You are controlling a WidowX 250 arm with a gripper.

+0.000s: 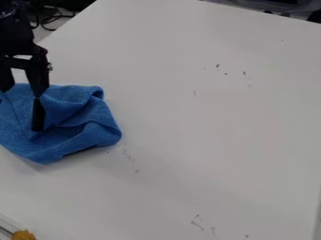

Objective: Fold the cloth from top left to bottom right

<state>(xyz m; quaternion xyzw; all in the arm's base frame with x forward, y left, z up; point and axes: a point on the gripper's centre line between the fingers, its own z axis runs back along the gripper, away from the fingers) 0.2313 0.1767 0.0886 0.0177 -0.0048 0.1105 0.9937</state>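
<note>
The blue cloth lies crumpled at the left side of the white table, with raised folds across its middle and a curled top right corner. Over its left part hangs the black gripper, coming down from the upper left. Its two fingers stand apart, so it is open. The right finger reaches down to the cloth's surface, near the middle folds. The left finger is near the view's left edge, and its tip is hard to make out. Whether cloth lies between the fingers as a held fold cannot be told.
The white table stretches right of the cloth and carries small dark marks. At the bottom left corner is an orange-yellow object beside a clear edge. Dark cables lie beyond the table's upper left edge.
</note>
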